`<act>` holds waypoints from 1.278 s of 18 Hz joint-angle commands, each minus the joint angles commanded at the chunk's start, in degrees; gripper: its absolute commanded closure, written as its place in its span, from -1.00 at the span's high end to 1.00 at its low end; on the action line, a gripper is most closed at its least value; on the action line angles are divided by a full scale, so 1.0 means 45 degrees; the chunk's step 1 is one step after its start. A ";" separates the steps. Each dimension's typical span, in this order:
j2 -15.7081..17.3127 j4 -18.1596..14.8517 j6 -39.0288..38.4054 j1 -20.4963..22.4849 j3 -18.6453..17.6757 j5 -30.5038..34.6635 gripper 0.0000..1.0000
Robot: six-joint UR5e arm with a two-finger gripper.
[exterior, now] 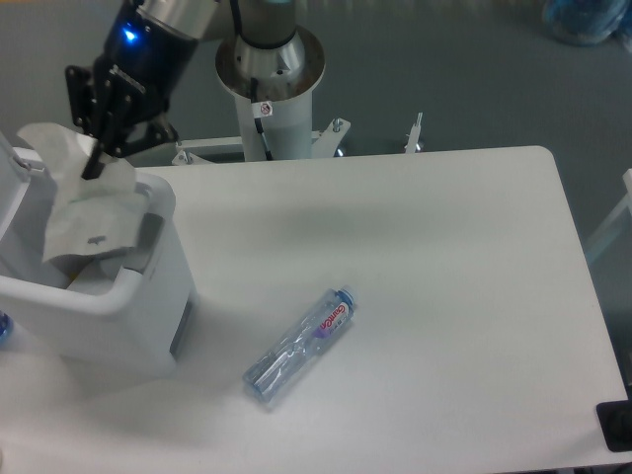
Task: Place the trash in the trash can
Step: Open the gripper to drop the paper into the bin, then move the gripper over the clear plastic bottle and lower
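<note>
My gripper (96, 156) hangs over the far side of the white trash can (89, 306) at the left of the table. Its dark fingers are shut on the upper part of the white crinkled wrapper (89, 212), which hangs down over the can's open top. The can's raised white lid (12, 188) shows at the left edge. The clear plastic bottle (300, 346) with a purple-red label lies on its side on the table, right of the can and apart from it.
The arm's white pedestal (272, 89) stands behind the table's far edge. A blue object (3, 326) peeks out left of the can. A dark object (617, 427) sits at the table's front right corner.
</note>
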 joint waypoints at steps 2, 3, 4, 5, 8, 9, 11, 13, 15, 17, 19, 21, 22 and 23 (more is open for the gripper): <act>-0.0175 -0.0019 -0.0001 -0.0196 -0.0098 -0.0099 -0.74; -0.0350 -0.0020 -0.0001 -0.0351 -0.0098 -0.0099 -0.49; -0.0506 0.0000 -0.0001 -0.0507 -0.0098 -0.0099 -0.22; -0.0643 0.0000 0.0019 -0.0605 -0.0098 -0.0080 -0.09; -0.0781 0.0000 0.0117 -0.0626 -0.0098 -0.0080 1.00; -0.0762 0.0000 0.0039 -0.0626 -0.0098 -0.0060 1.00; -0.0665 -0.0020 0.0000 -0.0607 -0.0098 -0.0060 1.00; -0.0625 -0.0020 -0.0039 -0.0568 -0.0079 -0.0022 1.00; -0.0645 -0.0020 -0.0040 -0.0451 -0.0059 -0.0002 1.00; -0.0625 -0.0020 -0.0040 0.0113 -0.0001 0.0018 1.00; -0.0683 -0.0020 -0.0040 0.1010 0.0135 0.0018 1.00; -0.0936 -0.0020 -0.0059 0.1734 0.0408 0.0037 1.00; -0.1189 -0.0020 -0.0117 0.2008 0.0545 0.0057 1.00; -0.1404 -0.0020 -0.0118 0.2320 0.0720 0.0057 1.00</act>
